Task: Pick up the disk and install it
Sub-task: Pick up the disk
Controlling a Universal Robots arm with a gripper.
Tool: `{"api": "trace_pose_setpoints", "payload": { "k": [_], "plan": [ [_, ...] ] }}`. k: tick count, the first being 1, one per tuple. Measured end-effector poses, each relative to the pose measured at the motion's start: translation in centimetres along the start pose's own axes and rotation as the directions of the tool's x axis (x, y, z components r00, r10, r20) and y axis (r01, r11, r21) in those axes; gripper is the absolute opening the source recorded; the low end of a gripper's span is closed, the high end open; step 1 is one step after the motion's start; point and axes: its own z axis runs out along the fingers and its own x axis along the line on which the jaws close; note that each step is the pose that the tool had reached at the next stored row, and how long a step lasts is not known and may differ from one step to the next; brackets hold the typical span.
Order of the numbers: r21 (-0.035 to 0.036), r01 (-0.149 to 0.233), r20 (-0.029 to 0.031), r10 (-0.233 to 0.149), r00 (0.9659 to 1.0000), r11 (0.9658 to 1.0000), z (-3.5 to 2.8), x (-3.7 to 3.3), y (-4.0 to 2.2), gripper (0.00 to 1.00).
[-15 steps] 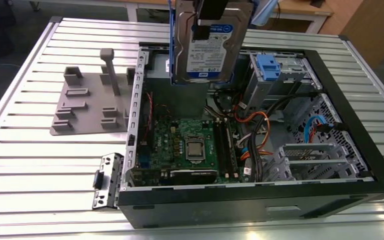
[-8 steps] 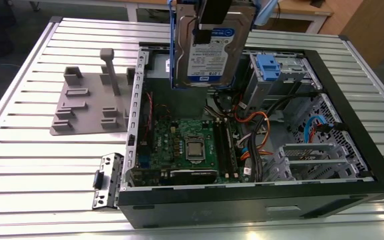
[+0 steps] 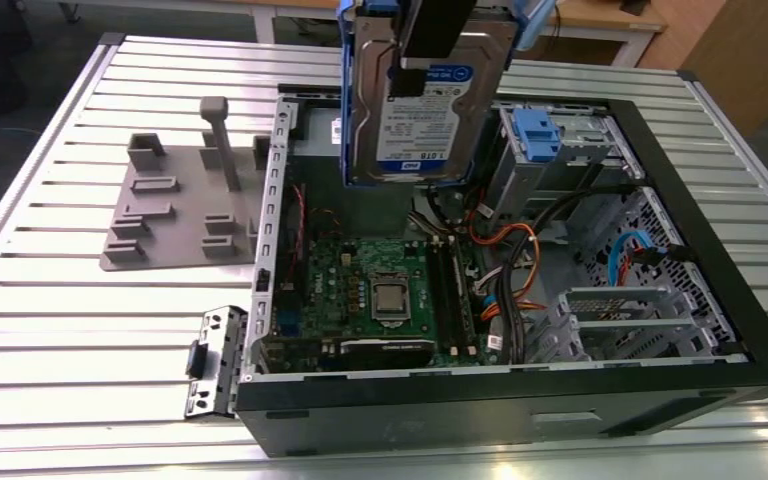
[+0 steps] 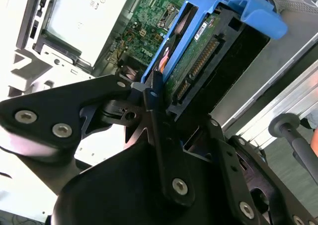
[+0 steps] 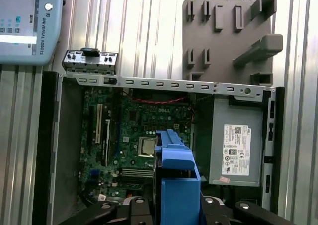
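Pickup is done, installation is not: above the open computer case [image 3: 491,405] the disk [image 3: 418,110] hangs upright, the gripper [image 4: 166,98] clamped on its blue carrier. The case lies on a slatted metal table [image 3: 77,340], a grey fixture plate [image 3: 177,205] beside the case, wooden furniture beyond it.

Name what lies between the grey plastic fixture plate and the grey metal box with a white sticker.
The slotted silver metal rim of the computer case, in the first wrist view.
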Motion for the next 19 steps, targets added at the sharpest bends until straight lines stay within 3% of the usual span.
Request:
{"api": "trace_pose_setpoints", "payload": {
  "k": [10, 15, 17, 19],
  "plan": [
    [-0.0001, 0.0, -0.0001, 0.0, 1.0, 1.0, 0.02, 1.34, -0.19, 0.36],
    [0.0001, 0.0, 0.0009, 0.0, 1.0, 1.0, 0.08, 2.6, -0.25, 0.36],
    [0.0003, 0.0, 0.0048, 0.0, 1.0, 1.0, 0.13, 3.17, -0.25, 0.36],
    [0.0011, 0.0, 0.0161, 0.0, 0.9999, 1.0, 0.2, 3.58, -0.24, 0.36]
  ]
}}
